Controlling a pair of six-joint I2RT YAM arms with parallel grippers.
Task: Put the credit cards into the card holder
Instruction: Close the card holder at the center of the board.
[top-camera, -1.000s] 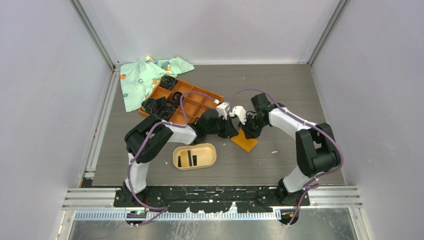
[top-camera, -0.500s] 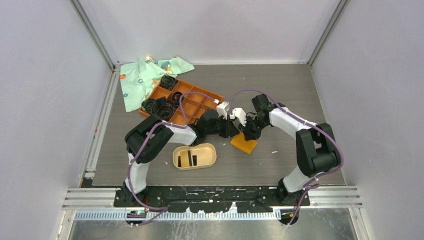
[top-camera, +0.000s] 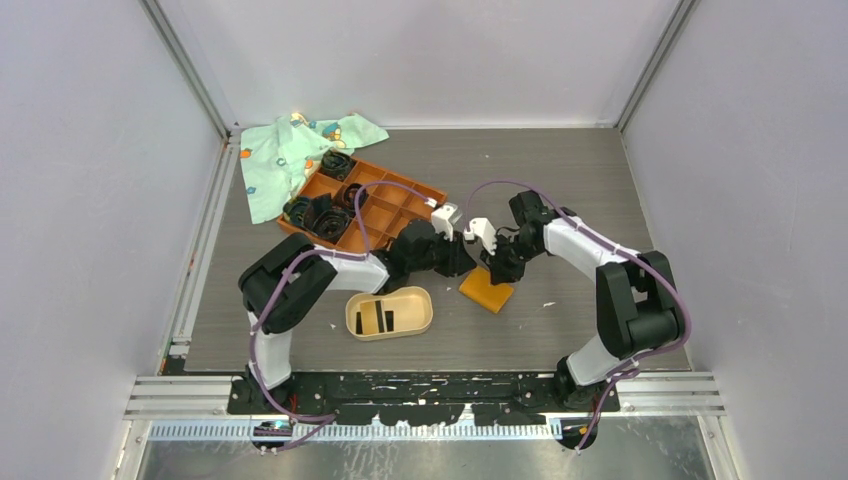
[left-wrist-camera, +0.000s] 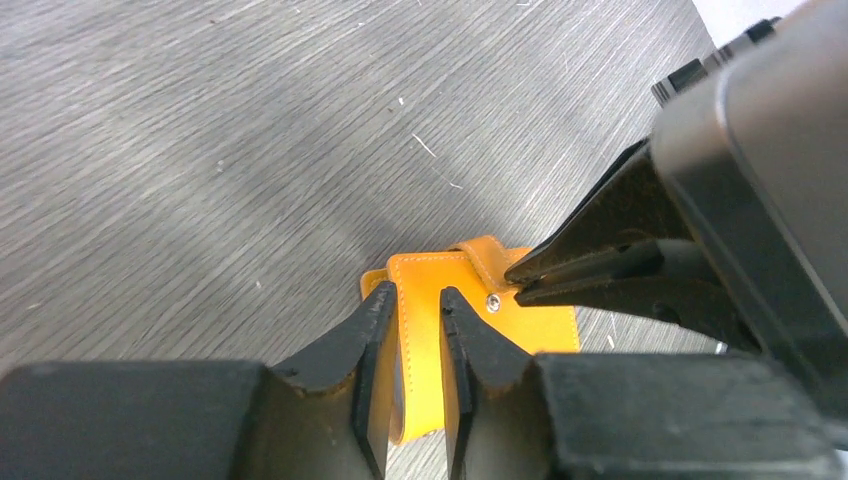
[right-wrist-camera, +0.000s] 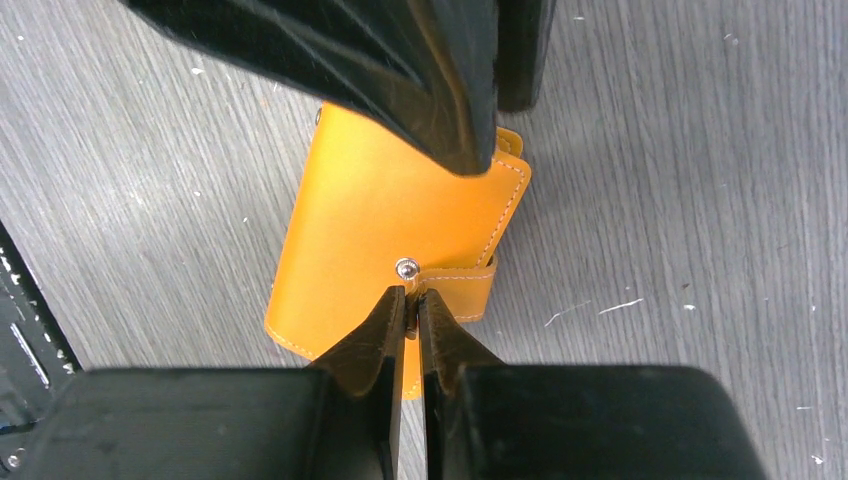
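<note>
Dark credit cards (top-camera: 381, 318) lie inside the cream tray (top-camera: 423, 308), near the arm bases. Just beside it lies the orange wallet (right-wrist-camera: 380, 230). Over the last second the left gripper (left-wrist-camera: 415, 310) has widened to a narrow gap astride the wallet's edge, gripping nothing; the right gripper (right-wrist-camera: 412, 305) is pinched on the snap tab, probably to open it. The grid tray (top-camera: 400, 215) contains black coiled bands (top-camera: 318, 212)
</note>
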